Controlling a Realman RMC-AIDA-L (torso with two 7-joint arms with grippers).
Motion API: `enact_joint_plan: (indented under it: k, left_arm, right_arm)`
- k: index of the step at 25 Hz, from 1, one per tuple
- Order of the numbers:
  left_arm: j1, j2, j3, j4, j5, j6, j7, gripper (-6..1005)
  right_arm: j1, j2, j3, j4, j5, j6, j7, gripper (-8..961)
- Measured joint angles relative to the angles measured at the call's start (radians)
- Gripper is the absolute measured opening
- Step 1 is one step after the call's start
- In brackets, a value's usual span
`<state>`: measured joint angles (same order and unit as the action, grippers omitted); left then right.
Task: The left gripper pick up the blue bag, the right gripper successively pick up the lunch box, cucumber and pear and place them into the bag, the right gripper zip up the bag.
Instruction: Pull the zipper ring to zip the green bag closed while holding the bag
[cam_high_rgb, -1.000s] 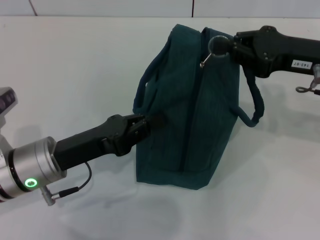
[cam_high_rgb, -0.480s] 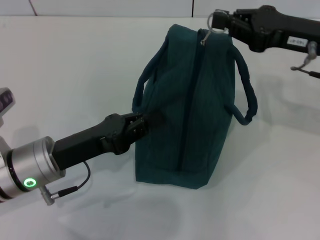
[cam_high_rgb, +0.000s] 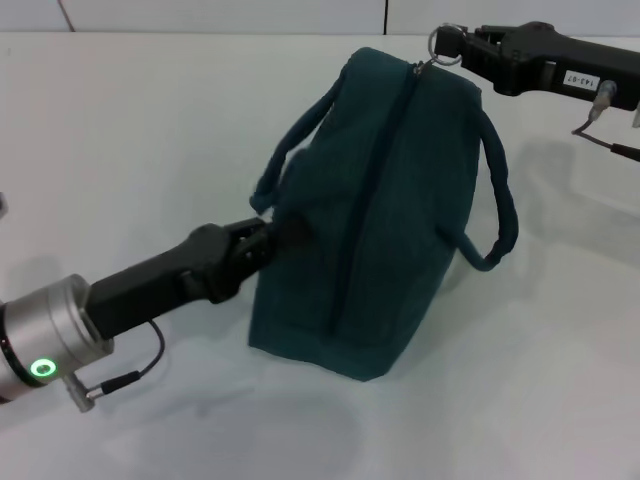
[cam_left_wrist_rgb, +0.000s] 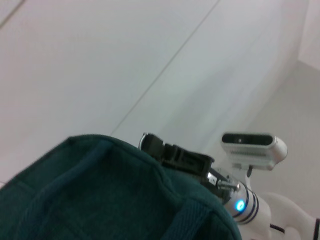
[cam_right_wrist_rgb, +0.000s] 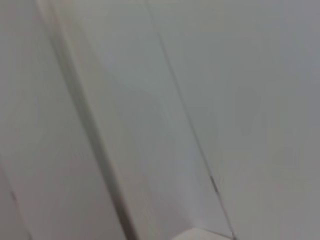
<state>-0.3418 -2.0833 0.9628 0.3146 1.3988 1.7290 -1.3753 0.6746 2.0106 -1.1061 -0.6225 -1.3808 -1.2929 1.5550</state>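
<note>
On white worktop (cam_high_rgb: 150, 130), zipped dark teal fabric bag (cam_high_rgb: 380, 220) w/ loop handles; left tool (cam_high_rgb: 272, 232) clamped on its side, right tool (cam_high_rgb: 447, 45) pinching metal zip ring (cam_high_rgb: 441, 44) at top.

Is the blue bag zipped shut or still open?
Shut. The blue bag shows one closed seam along its top, with no foil lining showing, and the right gripper holds the ring pull at the far end.
</note>
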Motion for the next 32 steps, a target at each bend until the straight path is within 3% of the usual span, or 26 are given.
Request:
enact_joint_plan:
  k: [12, 19, 25, 32]
  left_arm:
    - [0.057, -0.006, -0.241, -0.008, -0.004, -0.107, 0.017, 48]
    - [0.047, 0.0, -0.239, 0.012, 0.023, -0.107, 0.014, 66]
    - [0.032, 0.002, -0.207, 0.061, 0.113, -0.067, 0.022, 256]
    - [0.064, 0.008, -0.22, 0.176, 0.085, -0.006, 0.018, 427]
  right_arm:
    - [-0.009, 0.005, -0.007, 0.002, -0.001, -0.019, 0.002, 44]
    - [-0.011, 0.004, -0.008, 0.002, 0.001, -0.028, -0.001, 47]
    - [-0.017, 0.003, -0.006, 0.003, 0.001, -0.03, -0.003, 50]
    - [-0.024, 0.002, 0.0, 0.003, 0.001, -0.032, -0.004, 53]
